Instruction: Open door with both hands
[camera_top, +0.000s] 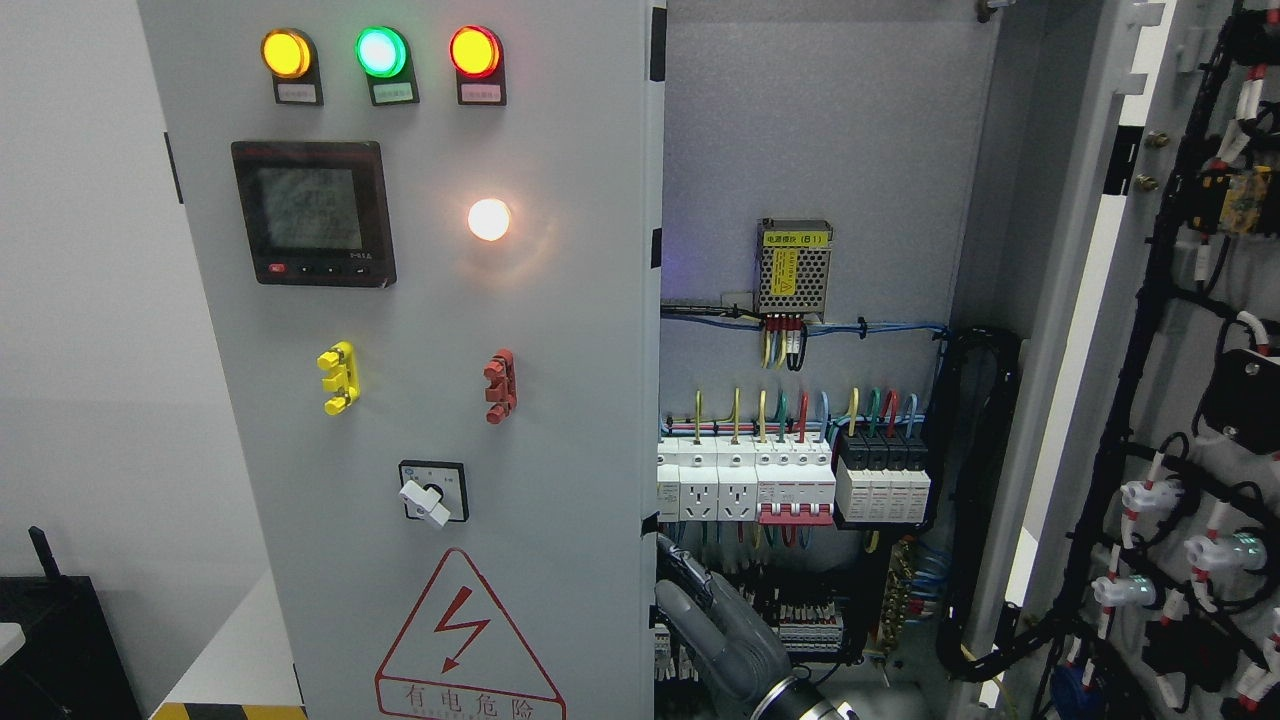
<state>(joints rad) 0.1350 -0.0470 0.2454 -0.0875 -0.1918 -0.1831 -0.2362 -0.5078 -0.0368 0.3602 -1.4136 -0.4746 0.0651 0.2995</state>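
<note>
Right hand: the grey robot hand (715, 625) comes up from the bottom edge right of the middle, fingers stretched long and loosely together, tips at the free edge of the left door; whether they grip that edge or only lean on it, I cannot tell.
Left hand: nowhere in shot.
Left door: the grey left door (420, 400) stands shut or close to it, filling much of the left half of the picture, its right edge running straight down to the hand.
On the left door, low: a red warning triangle (468, 640) with a lightning bolt, and just above it a rotary switch (432, 492) with a white knob.
On the left door, middle: a yellow handle (338, 378) and a red handle (499, 386) side by side, well apart.
On the left door, high: a black meter display (313, 212), a glowing white lamp (489, 219) to its right, and above them amber (286, 53), green (381, 52) and red (474, 51) lamps, all lit.
Right door: there it is, the right door (1180, 400) swung wide open, right of the left door, its inner face strung with black cable looms and white connectors.
Cabinet interior: between the two doors, a row of breakers (795, 480) with coloured wires sits just above the hand.
Farthest back: a small perforated power supply (795, 266) on the rear panel, above the breakers.
</note>
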